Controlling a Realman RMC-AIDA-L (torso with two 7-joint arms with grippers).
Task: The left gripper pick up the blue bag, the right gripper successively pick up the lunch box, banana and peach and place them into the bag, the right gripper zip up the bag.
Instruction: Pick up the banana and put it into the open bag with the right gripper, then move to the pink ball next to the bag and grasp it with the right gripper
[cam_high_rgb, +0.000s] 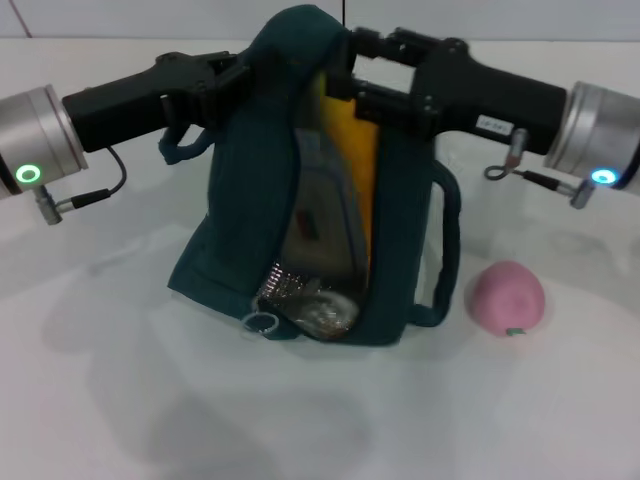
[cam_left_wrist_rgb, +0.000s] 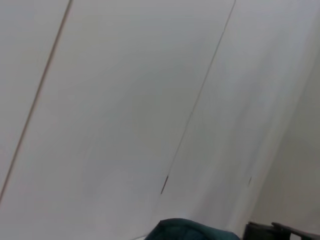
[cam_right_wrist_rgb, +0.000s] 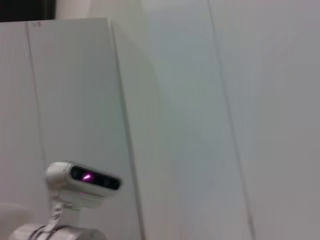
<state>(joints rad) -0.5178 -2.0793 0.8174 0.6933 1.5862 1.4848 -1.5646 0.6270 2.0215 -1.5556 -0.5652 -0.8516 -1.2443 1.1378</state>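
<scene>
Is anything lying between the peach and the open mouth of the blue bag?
Nothing loose lies between them. The peach sits on the table beside the blue bag, but the bag's side wall and handle face it.

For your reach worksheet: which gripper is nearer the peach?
Right. The right gripper is at the bag's top, on the side toward the peach; the left gripper is also at the bag's top, on the far side.

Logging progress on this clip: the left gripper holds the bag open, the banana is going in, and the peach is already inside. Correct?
Not quite. In the head view the peach lies on the table beside the blue bag, not inside. The left gripper does hold the bag, but no banana is going in.
</scene>
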